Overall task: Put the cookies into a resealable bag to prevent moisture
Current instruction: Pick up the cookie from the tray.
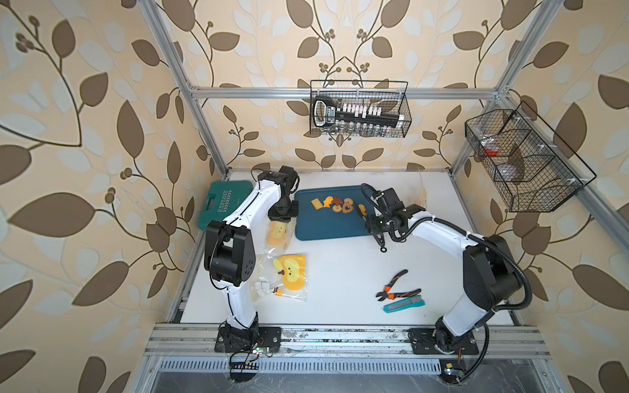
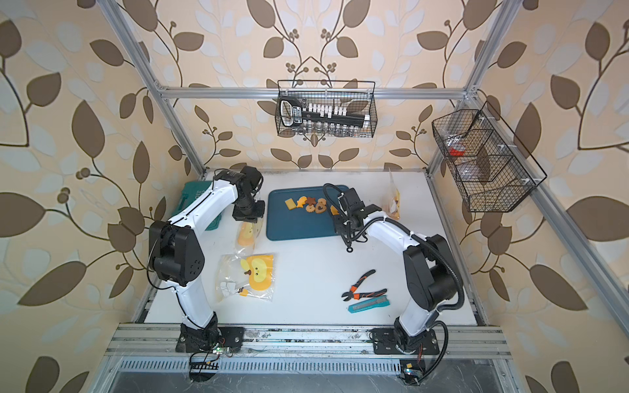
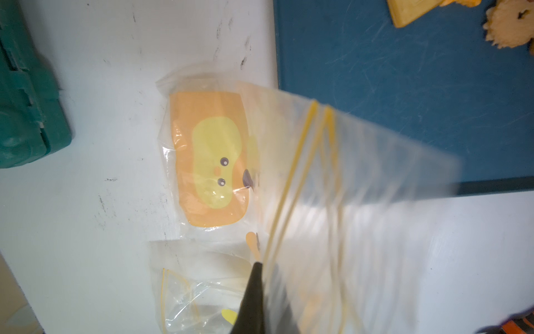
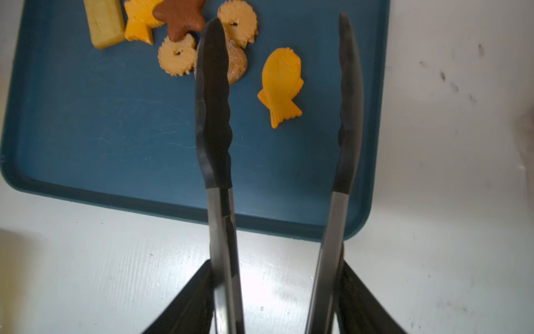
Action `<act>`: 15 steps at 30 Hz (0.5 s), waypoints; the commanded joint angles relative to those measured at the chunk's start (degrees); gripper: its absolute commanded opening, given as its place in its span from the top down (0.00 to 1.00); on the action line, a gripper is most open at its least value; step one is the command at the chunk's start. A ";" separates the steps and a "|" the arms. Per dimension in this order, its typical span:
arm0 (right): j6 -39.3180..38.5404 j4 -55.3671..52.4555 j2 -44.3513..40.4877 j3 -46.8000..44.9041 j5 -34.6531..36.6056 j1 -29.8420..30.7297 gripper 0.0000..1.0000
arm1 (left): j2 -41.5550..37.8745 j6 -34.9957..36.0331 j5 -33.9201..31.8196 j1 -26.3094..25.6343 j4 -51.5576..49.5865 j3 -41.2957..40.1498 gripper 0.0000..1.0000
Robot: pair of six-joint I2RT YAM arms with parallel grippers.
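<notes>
Top view: I see cookies [image 1: 340,204] on the tray's [image 1: 323,228] far half; the near half is open.
Left wrist: left claw [image 3: 264,300] pinches bag [image 3: 361,179] beside the tray edge.
Right wrist: right claw [image 4: 276,303] clamps tongs [image 4: 215,130], arms spread astride fish cookie [image 4: 280,86], near the rim.

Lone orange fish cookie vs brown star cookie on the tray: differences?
Colour: the fish cookie is orange, the star cookie dark brown.
Pose: the fish cookie lies flat, apart from the others; the star cookie overlaps neighbours in the cluster.
Place: in the right wrist view the fish cookie shows between the arms of the tongs, the star cookie outside them.
Shared: both lie on the blue tray, neither gripped.
</notes>
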 commanded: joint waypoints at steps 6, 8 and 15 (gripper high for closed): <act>-3.55 -6.86 8.24 8.48 0.00 -0.02 0.40 | 0.03 0.87 1.05 0.77 -0.29 -0.19 1.00; -3.64 -7.33 9.53 9.62 0.53 -0.08 0.41 | 0.06 0.91 1.17 0.77 -0.29 -0.22 1.00; -3.64 -8.84 12.84 12.37 0.97 -0.61 0.43 | 0.32 0.89 1.43 0.77 -0.28 0.00 1.00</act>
